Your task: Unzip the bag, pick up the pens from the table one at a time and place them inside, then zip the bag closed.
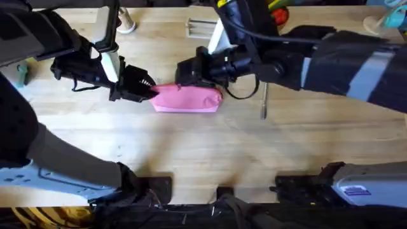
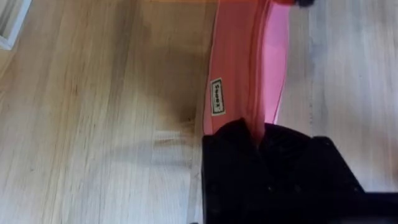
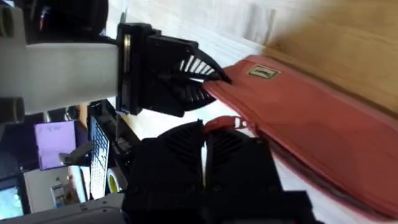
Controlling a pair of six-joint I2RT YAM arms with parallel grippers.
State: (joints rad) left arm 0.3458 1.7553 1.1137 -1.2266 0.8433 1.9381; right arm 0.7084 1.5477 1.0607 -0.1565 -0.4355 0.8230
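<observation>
The pink fabric pencil pouch (image 1: pixel 189 99) is hidden at its left end by the left arm's black gripper (image 1: pixel 145 90) (its small label's (image 2: pixel 217 96) lettering is too tiny to read), and the zipper puller (image 3: pixel 237 123) sits partly behind the right gripper's black fingers (image 3: pixel 186 149).

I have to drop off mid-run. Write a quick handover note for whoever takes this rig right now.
Left gripper: shut on the near end of the bag, pinning it.
Right gripper: shut on the zipper's small puller, at the same end of the bag.
Bag is held upright by that end; zipper is already well open.
One pen lies on the table to the bag's right.
Left: finish unzipping, load the pen, zip closed.
</observation>
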